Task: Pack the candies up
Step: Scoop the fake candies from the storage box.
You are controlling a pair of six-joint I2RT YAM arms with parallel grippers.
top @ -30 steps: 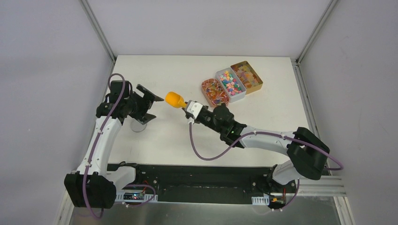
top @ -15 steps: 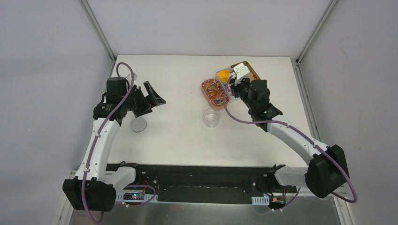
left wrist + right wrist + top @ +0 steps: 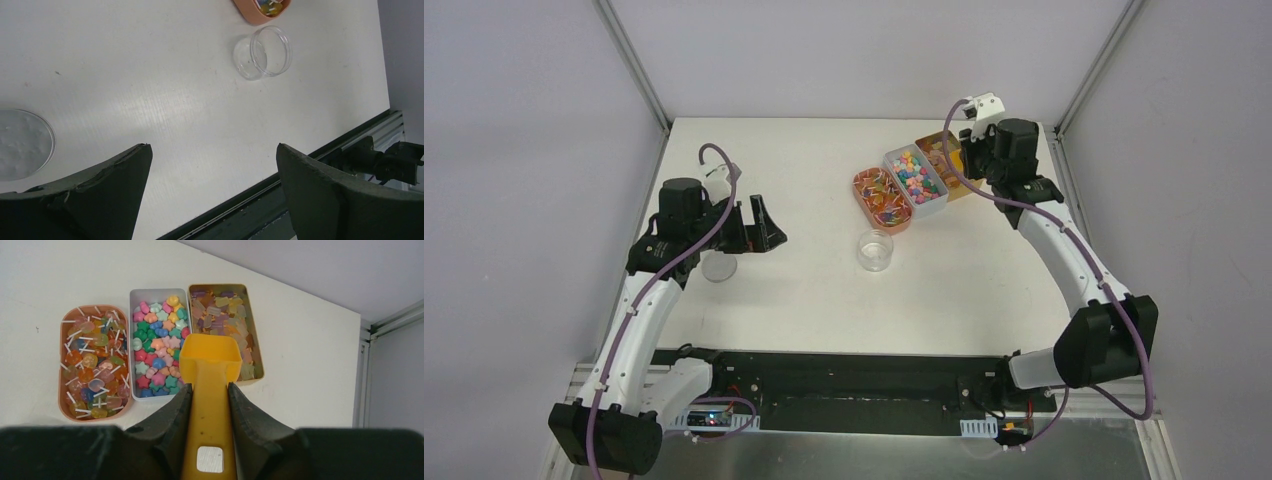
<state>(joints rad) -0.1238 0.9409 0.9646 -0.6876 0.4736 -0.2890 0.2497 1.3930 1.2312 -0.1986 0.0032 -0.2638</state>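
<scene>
- Change from half a second ago: the right gripper point(image 3: 965, 150) has left its position over the white tray point(image 3: 133, 296) and now sits higher, near the far right corner of the desk point(image 3: 804, 160), above the far end of the tan tray point(image 3: 256, 365).
- The left gripper point(image 3: 212, 146) has shifted slightly toward the near edge. The clear cup point(image 3: 875, 250) and the flat lid point(image 3: 719, 267) are unchanged.
- Right jaws: clamped on the handle of the orange scoop point(image 3: 207, 390), one finger on each side.
- Left jaws: spread wide and holding nothing, above the left half of the desk between lid and cup.
- Location: the candies point(image 3: 157, 347) fill the white tray, the middle one of three trays set side by side toward the far right of the desk. The lollipop tray point(image 3: 92, 362) touches its left side.
- Relative to the right jaws: in the right wrist view the candies lie beyond the fingertips and to their left. The scoop bowl overlaps the white tray's right rim.
- Orientation: the candies are star and flower shapes with no common heading. The white tray's long axis runs from the far edge toward the near edge, its near end skewed slightly right. The scoop's long axis runs straight out from the jaws, bowl end leading.
</scene>
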